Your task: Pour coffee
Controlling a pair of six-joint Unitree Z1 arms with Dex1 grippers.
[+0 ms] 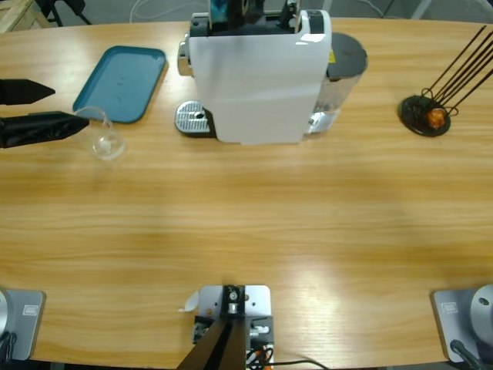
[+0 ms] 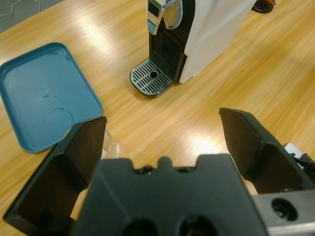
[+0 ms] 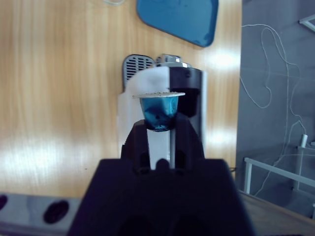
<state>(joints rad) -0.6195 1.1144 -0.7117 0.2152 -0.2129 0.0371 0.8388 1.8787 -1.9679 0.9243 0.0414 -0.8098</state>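
- Left claw (image 2: 162, 142): jaws spread wide, nothing between them. In the high view it enters from the 9 o'clock edge of the bench (image 1: 246, 223), tips just beside the glass tumbler (image 1: 104, 135).
- Tumbler stands at 9 o'clock of the coffee machine (image 1: 258, 73), just off the near corner of the teal tray (image 1: 119, 81). It looks empty; no coffee visible in it yet.
- Right claw (image 3: 160, 130): pinching a blue capsule (image 3: 160, 113) by its lower body, foil rim facing sideways, above the machine's top.
- Drip grate (image 1: 192, 119) at the machine's 9 o'clock side is bare.
- Wire rack with small orange object (image 1: 435, 116) at far 3 o'clock, well apart.
- Handling, judged: tumbler light, rigid, slick, breakable; take it across mid-wall, gently, keep it upright. Capsule light, thin-walled, crushes easily.
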